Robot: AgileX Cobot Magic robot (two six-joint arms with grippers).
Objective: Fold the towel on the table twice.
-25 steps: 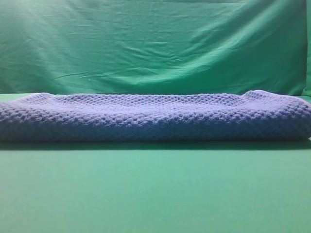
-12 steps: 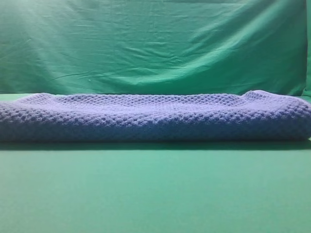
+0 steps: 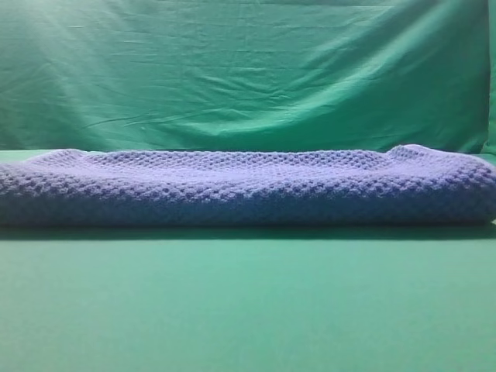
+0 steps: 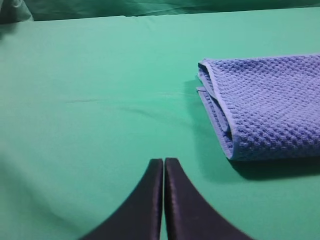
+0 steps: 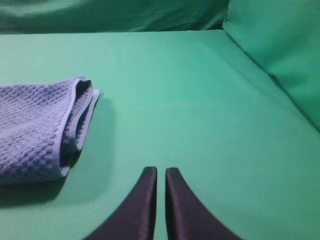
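A staged robot test setup rather than a lived-in room. A smooth bright-green table (image 3: 248,310) fills the view, and at twelve o'clock hangs a wrinkled green backdrop cloth (image 3: 248,70), closing off any surroundings like a studio screen.

The exterior high view is soft and hazy, with a brighter patch at the backdrop's (image 3: 248,70) upper left; a thin dark shadow runs under the towel's (image 3: 248,190) near edge; both wrist views are sharper, evenly lit, with the towel's shadow on the table (image 4: 90,100).
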